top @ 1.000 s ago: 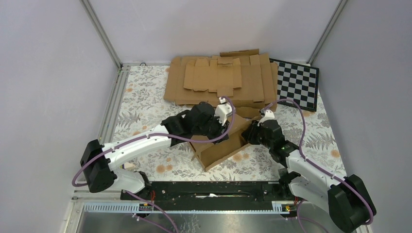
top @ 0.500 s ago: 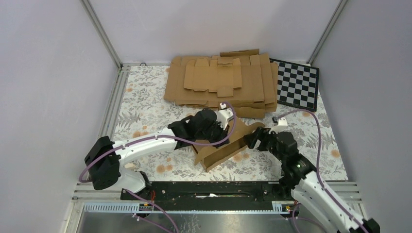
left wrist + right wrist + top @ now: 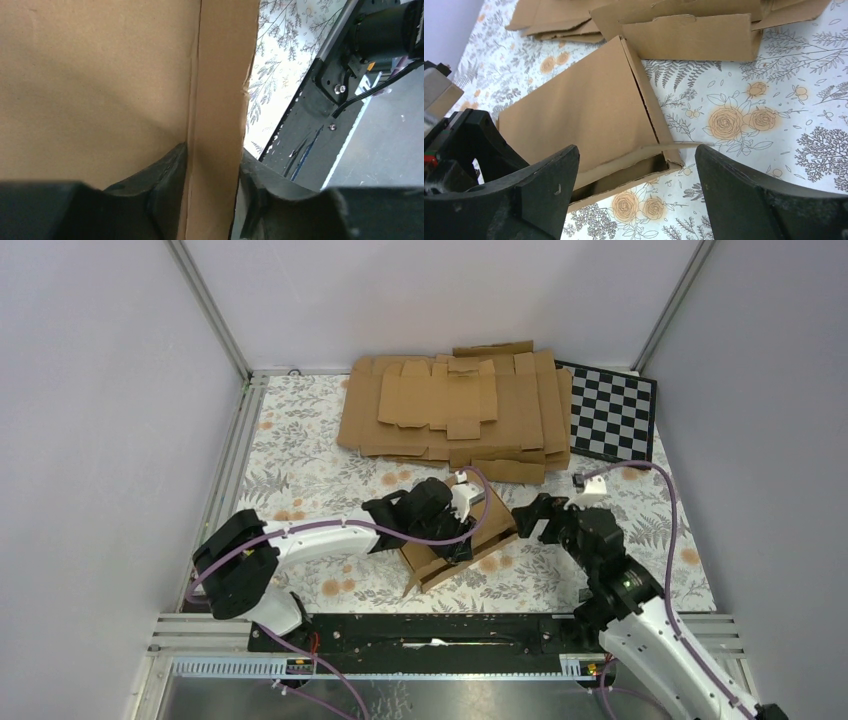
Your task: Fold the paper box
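One flap of the paper box point(image 3: 492, 525) on the floral mat point(image 3: 300, 470) is between the opening fingers of the left gripper point(image 3: 212, 170), the right gripper point(image 3: 636, 157) held wide beside it; a lid-closing push is judged next.

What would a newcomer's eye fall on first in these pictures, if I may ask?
At the centre of the top view, the left gripper is opening around a flap of the partly folded box. The right gripper hangs wide open just right of the box, apparently not touching it. Behind them, against the far wall, lie a pile of flat blanks and, to its right, a checkerboard.
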